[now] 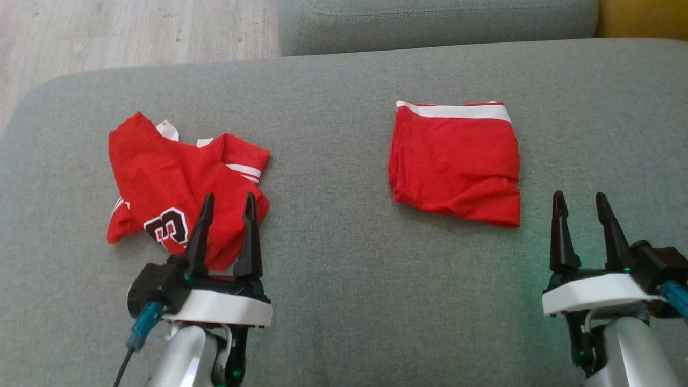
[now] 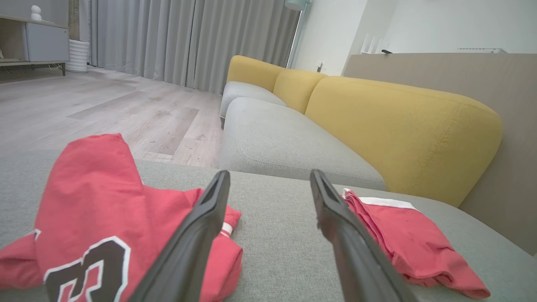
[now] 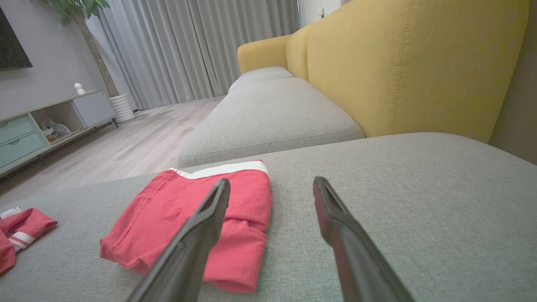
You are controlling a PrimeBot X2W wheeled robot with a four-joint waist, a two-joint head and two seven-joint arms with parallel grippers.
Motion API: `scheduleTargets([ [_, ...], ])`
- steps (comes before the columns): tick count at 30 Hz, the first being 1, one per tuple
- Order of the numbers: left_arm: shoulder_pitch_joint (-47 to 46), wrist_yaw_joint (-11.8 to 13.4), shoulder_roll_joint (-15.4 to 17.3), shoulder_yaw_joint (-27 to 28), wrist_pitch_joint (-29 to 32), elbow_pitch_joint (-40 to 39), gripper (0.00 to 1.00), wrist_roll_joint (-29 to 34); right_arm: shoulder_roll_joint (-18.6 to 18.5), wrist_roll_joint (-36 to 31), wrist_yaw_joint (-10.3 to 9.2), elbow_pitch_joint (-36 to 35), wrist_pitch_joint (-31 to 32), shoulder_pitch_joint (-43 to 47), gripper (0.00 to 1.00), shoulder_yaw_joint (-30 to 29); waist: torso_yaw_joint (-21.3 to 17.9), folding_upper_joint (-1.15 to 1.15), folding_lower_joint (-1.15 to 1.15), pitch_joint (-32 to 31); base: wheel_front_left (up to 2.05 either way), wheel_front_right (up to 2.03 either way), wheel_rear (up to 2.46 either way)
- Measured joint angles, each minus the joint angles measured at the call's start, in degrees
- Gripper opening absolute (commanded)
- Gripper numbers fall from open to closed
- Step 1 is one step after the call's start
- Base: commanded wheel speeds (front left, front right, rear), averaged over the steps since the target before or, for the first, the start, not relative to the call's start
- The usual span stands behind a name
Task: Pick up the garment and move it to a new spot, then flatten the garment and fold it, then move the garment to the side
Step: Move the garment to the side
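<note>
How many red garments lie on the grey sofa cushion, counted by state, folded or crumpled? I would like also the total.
folded red garment: 1
crumpled red jersey: 1
Total: 2

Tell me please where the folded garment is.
Head view: the folded garment lies on the grey cushion, right of centre, ahead and left of the right gripper.
</note>
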Motion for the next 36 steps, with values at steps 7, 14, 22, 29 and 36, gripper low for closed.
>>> scheduleTargets([
  [7, -0.3, 0.0, 0.0, 0.1, 0.0, 0.0, 1.00, 0.0, 0.0, 0.3, 0.00, -0.3, 0.0, -0.5, 1.00, -0.3, 0.4, 0.00, 0.00, 1.3, 0.00, 0.00, 0.00],
  [14, -3.0, -0.4, 0.0, -0.2, 0.0, -0.6, 1.00, 0.5, 0.0, -1.6, 0.00, 2.2, 1.6, -6.8, 1.00, -2.6, 1.5, 0.00, 0.01, 5.2, 0.00, 0.00, 0.00],
  [22, -5.7, -0.5, 0.0, -0.2, 0.0, -0.1, 1.00, 0.6, -0.1, 1.0, 0.00, 15.8, 8.1, -19.3, 1.00, -5.1, 3.9, 0.00, 0.02, 10.7, 0.00, 0.00, 0.00],
  [29, -7.5, -1.0, 0.0, -0.4, 0.0, 0.2, 1.00, 0.6, -0.5, 1.6, 0.00, 25.4, 10.6, -25.3, 1.00, -4.3, 5.9, 0.00, 0.01, 12.6, 0.00, 0.00, 0.00],
  [36, -7.5, -0.9, 0.0, -0.1, 0.0, 0.7, 1.00, 0.6, -1.3, -2.2, 0.00, 29.8, 9.6, -28.3, 0.00, -1.4, 5.6, 0.00, 0.01, 12.3, 0.00, 0.00, 0.00],
])
